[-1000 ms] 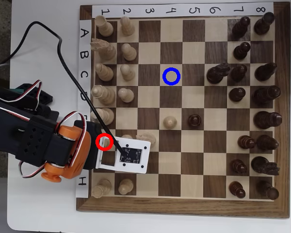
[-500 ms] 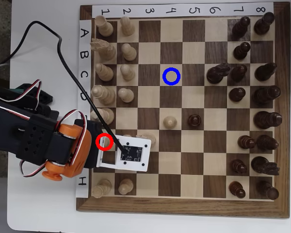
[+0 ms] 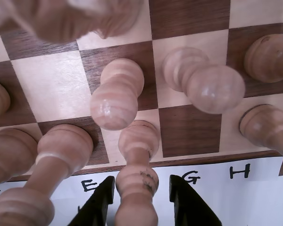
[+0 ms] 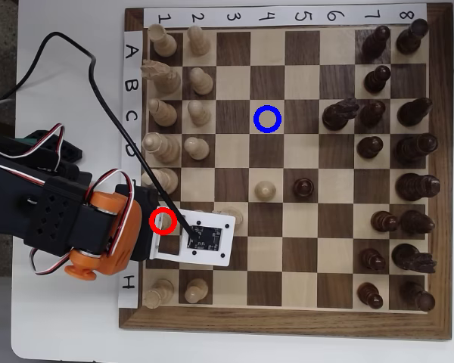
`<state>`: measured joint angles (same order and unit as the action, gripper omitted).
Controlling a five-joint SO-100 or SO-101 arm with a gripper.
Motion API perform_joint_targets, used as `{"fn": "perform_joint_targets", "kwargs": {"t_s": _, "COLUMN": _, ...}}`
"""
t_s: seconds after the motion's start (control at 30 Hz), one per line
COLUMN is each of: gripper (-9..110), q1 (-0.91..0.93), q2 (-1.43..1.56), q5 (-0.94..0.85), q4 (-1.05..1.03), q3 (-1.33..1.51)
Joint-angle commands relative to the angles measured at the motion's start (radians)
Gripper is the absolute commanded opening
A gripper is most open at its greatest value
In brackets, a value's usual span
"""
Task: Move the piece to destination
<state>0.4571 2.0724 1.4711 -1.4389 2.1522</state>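
Note:
In the wrist view the piece (image 3: pixel 137 176), a slim light-tan chessman, stands on the board's edge row near the letter strip. My gripper (image 3: pixel 141 182) is open around it, one black finger (image 3: pixel 98 207) to its left and the other to its right, with a gap showing on the right side. From overhead, the piece's knob (image 4: pixel 163 221) shows inside a red ring under my wrist. The destination (image 4: pixel 267 119), a light square with a blue ring, lies bare further up the board. My fingers are hidden under the camera mount (image 4: pixel 200 240) in the overhead view.
Pale pawns (image 3: pixel 115 101) (image 3: pixel 214 87) and a taller light piece (image 3: pixel 52 169) crowd closely around the piece. Overhead, light pieces fill columns 1 and 2, and a light knight (image 4: pixel 228 217) sits beside the mount. A light pawn (image 4: pixel 265 190) and dark pawn (image 4: pixel 303 187) stand mid-board.
My wrist and its camera mount have shifted only slightly up over the red-ringed square. No chess piece has moved.

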Motion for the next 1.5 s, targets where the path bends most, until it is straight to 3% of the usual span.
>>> {"fn": "perform_joint_targets", "kwargs": {"t_s": 0.0, "gripper": 14, "q1": -0.005, "q2": 0.034, "q5": 0.005, "q4": 0.002, "q3": -0.003}}
{"fn": "perform_joint_targets", "kwargs": {"t_s": 0.5, "gripper": 14, "q1": -0.014, "q2": 0.034, "q5": 0.014, "q4": 0.021, "q3": -0.003}}
{"fn": "perform_joint_targets", "kwargs": {"t_s": 1.2, "gripper": 0, "q1": -0.011, "q2": 0.025, "q5": 0.052, "q4": 0.014, "q3": -0.008}}
{"fn": "perform_joint_targets", "kwargs": {"t_s": 1.47, "gripper": 0, "q1": 0.002, "q2": 0.025, "q5": 0.029, "q4": 0.021, "q3": -0.054}}
